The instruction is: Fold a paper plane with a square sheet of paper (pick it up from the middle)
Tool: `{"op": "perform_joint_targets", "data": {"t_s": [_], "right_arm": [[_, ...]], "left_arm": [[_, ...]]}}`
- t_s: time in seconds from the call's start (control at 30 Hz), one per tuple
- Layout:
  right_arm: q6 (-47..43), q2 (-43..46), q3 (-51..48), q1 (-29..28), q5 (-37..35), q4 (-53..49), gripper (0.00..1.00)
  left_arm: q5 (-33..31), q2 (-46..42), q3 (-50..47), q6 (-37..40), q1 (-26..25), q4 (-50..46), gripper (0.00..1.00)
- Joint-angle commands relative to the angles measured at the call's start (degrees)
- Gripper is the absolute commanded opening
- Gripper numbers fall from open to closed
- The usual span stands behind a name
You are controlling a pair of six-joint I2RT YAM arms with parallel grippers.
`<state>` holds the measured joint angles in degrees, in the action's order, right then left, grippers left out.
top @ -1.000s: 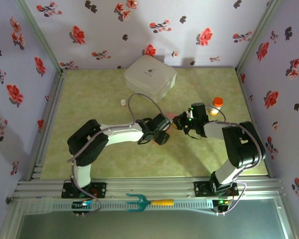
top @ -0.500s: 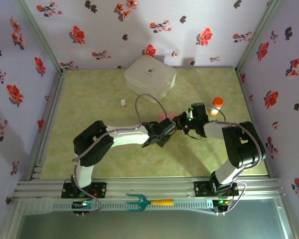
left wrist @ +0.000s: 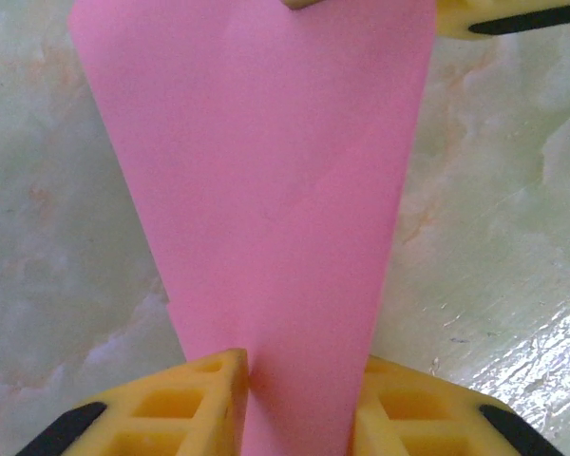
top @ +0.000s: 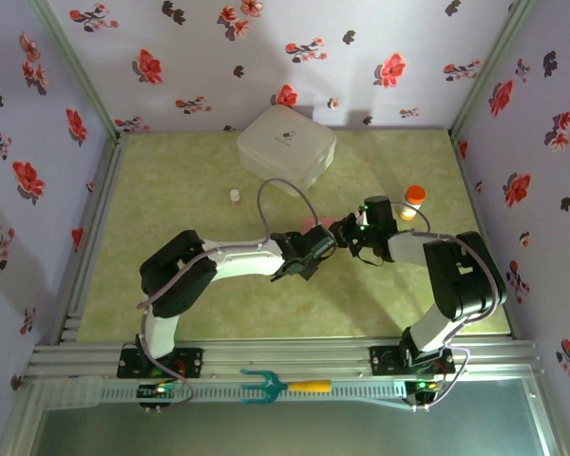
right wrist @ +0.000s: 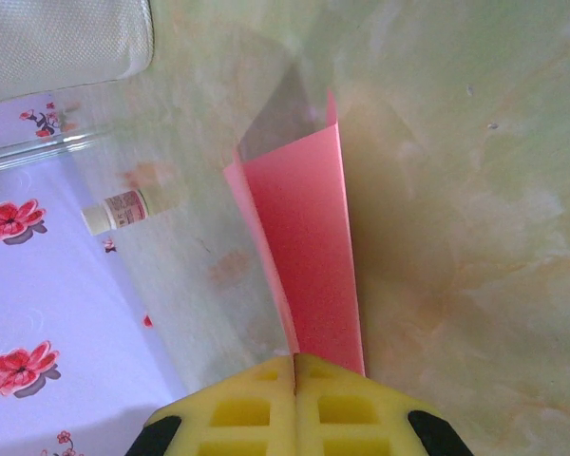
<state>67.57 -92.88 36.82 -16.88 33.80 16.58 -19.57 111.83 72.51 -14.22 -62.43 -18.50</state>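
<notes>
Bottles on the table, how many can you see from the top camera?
2. A small white bottle stands left of centre, near the white box; an orange-capped bottle stands towards the right edge. Others may be hidden.

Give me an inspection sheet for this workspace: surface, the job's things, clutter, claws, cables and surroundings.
Surface: green marbled tabletop, no spills seen.
Job's things: folded pink paper, tapered, spanning between the two claws.
Clutter: white rounded box at the back; small white bottle; orange-capped bottle.
Claws: right claw shut on the paper; left claw astride the paper's narrow end, fingers against its edges, grip unclear.
Cables: grey cable arches above the left arm.
Surroundings: floral walls; teal fork lying on the front rail.
</notes>
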Motion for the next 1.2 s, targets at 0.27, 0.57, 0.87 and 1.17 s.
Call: {"op": "perform_joint_targets", "data": {"t_s": [0.27,0.57,0.87,1.17], "right_arm": [[0.04,1.89,0.60,-0.30,-1.25,-0.88,0.14],[-8.88,7.45,3.01,0.72,-7.88,-16.50,0.36],[-12.11,10.70,2.93,2.18,-11.46,-21.75,0.38],[-12.11,10.69,2.87,2.15,-11.48,-21.70,0.39]], "left_arm": [[-2.09,0.10,0.02,0.00,-0.45,0.04,0.17],[0.07,-0.25,-0.53,-4.63,0.51,1.58,0.19],[2.39,-0.13,-0.52,-6.30,1.65,1.54,0.22],[4.78,0.86,0.53,-7.49,2.57,0.71,0.24]]}}
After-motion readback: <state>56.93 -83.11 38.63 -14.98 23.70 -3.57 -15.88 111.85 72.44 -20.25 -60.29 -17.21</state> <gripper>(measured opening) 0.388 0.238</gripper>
